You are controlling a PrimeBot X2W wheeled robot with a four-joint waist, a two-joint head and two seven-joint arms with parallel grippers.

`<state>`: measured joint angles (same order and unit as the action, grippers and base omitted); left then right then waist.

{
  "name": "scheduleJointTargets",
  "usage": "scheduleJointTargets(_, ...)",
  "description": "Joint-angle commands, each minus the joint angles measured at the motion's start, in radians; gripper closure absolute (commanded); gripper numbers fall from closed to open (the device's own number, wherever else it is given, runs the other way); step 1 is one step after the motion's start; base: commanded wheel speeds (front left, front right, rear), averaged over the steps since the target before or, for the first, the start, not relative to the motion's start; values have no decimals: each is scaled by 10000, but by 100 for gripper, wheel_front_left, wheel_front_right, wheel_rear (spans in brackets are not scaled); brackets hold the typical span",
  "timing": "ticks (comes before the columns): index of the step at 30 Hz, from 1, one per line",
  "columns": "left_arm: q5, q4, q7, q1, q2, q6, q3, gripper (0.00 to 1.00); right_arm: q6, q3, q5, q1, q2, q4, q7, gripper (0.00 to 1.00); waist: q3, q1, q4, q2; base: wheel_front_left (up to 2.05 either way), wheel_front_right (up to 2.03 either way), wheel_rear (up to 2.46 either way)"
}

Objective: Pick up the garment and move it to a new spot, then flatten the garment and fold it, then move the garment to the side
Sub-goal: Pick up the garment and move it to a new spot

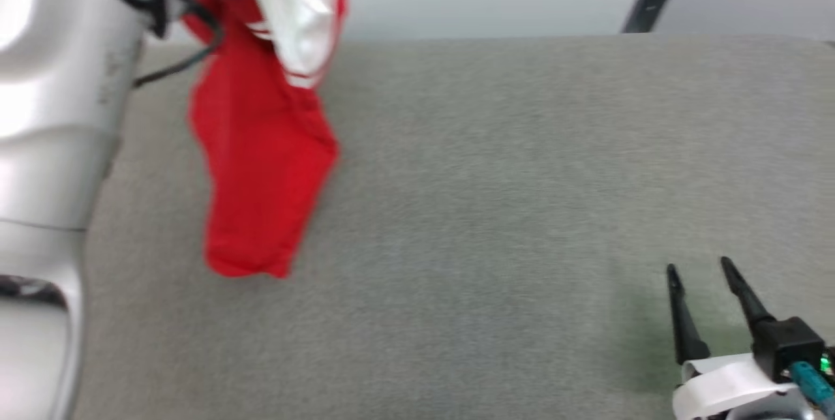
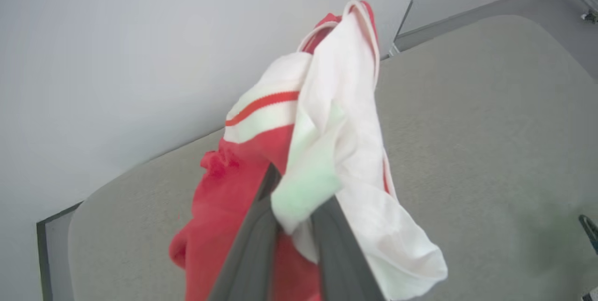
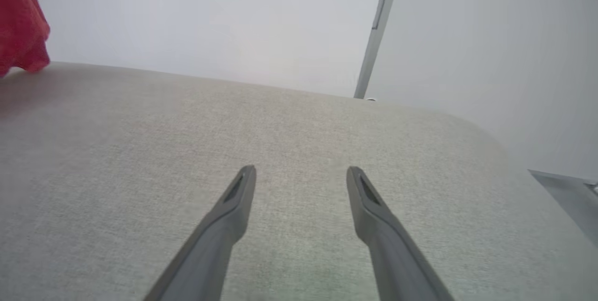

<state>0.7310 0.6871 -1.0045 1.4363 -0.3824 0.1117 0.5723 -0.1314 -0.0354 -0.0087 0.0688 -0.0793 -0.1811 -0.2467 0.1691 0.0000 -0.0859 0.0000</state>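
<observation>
My left hand (image 2: 299,200) pinches the red jersey (image 1: 261,165) dangling beneath it over the worktop (image 1: 489,211), my right hand (image 1: 698,267) spread empty: lifted, I judge; placing, flattening, folding remain.

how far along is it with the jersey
Early. Pick-up looks done: the left gripper is shut on the garment, which hangs bunched above the table. Moving it to a new spot is in hand. Laying it down, flattening, folding and moving it aside are left; the right gripper is open over the table.
</observation>
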Motion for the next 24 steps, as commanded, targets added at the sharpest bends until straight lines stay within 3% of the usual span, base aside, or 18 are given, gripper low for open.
scheduleJointTargets(1,75,-154,-62,-1,156,43,77,100,13,-214,-84,-124,6,-41,-60,0,-447,0,-856,0,0,0,0)
scheduleJointTargets(15,915,-1175,-1072,-790,1611,138,941,100,13,-1665,-495,-391,162,-65,144,0,-206,0,-2476,0,0,0,0)
scheduleJointTargets(24,967,-1291,-1008,-2469,1849,86,1659,100,13,-1259,-259,-24,291,-458,214,0,355,0,-3072,0,0,0,0)
